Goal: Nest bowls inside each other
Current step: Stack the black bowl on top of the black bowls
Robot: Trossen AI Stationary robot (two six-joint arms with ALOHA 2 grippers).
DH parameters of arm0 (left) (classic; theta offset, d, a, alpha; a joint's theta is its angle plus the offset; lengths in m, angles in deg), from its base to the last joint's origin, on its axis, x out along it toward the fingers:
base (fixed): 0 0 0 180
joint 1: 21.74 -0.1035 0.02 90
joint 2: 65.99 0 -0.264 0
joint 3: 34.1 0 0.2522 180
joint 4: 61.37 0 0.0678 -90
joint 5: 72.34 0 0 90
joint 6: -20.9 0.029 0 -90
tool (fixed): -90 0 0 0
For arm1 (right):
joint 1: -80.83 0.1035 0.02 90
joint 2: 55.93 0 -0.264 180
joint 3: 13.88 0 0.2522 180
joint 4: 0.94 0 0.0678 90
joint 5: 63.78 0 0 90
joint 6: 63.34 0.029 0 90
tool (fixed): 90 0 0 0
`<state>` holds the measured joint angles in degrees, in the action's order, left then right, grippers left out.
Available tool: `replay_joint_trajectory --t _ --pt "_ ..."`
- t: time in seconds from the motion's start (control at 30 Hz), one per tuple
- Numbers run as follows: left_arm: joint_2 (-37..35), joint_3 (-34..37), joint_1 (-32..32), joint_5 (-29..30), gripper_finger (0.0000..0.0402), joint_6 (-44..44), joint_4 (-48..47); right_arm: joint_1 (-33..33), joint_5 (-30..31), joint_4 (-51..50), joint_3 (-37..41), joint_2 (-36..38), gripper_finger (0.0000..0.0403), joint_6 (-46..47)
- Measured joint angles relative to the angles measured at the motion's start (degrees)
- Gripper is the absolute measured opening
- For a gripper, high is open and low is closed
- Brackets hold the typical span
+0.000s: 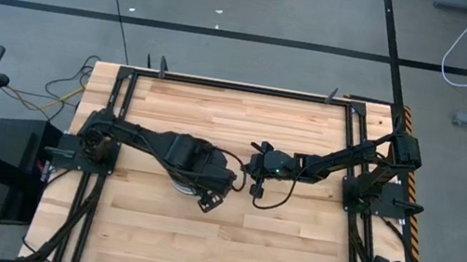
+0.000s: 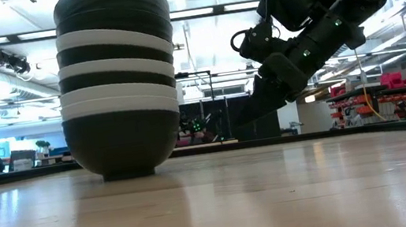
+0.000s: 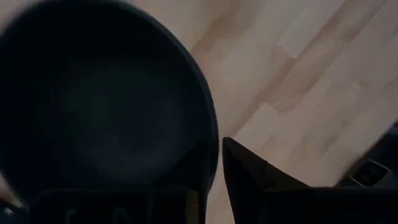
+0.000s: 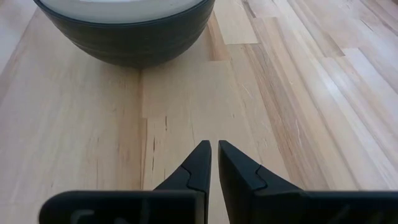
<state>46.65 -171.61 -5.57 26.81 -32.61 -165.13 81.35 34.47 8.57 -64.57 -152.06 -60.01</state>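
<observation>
A stack of nested black and white bowls [image 2: 119,85] stands on the table on the foot of its bottom black bowl. From above, my left arm hides most of the stack [image 1: 184,186]. My left gripper [image 3: 214,155] is at the stack's top, over the top black bowl [image 3: 99,99], and is shut on it. My right gripper [image 4: 214,146] is shut and empty. It hovers above the wood to the right of the stack [image 4: 124,31], pointing at it, and is also seen from above [image 1: 253,164] and from table height [image 2: 240,122]. My left gripper holds the top black bowl by its rim [image 3: 210,134], coming from above. One finger [image 3: 255,177] is outside the wall. The other is inside the bowl, lost in the dark. The bowl sits upright in the stack.
Bare wooden table [image 1: 225,243] lies in front of and behind the stack. A black metal frame [image 1: 241,86] runs along the table's edges, and both arm bases sit at its left and right sides.
</observation>
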Motion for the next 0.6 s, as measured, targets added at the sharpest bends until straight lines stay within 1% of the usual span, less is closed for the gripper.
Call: replay_joint_trajectory --t 0.1,0.3,0.43,0.5,0.6 --pt "-0.4 0.0 0.67 4.38 0.005 0.24 0.03 0.02 0.0 -0.02 0.0 0.0 0.0039 0.0" --pt "-0.63 0.0 1.2 7.46 0.0051 2.28 0.16 0.01 0.0 -0.04 0.0 0.0 0.0039 0.0" --pt "-0.63 0.0 1.18 12.69 0.0052 4.47 0.33 0.0 0.0 -0.07 0.0 0.0 0.0039 0.0" --pt "-0.63 0.0 1.15 13.26 0.0053 5.14 1.91 0.02 -0.11 -0.07 0.0 0.0 0.0039 0.0" --pt "-0.43 0.0 1.15 10.85 0.0053 7.51 5.99 0.0 -0.17 -0.07 0.0 0.0 0.0039 0.0"
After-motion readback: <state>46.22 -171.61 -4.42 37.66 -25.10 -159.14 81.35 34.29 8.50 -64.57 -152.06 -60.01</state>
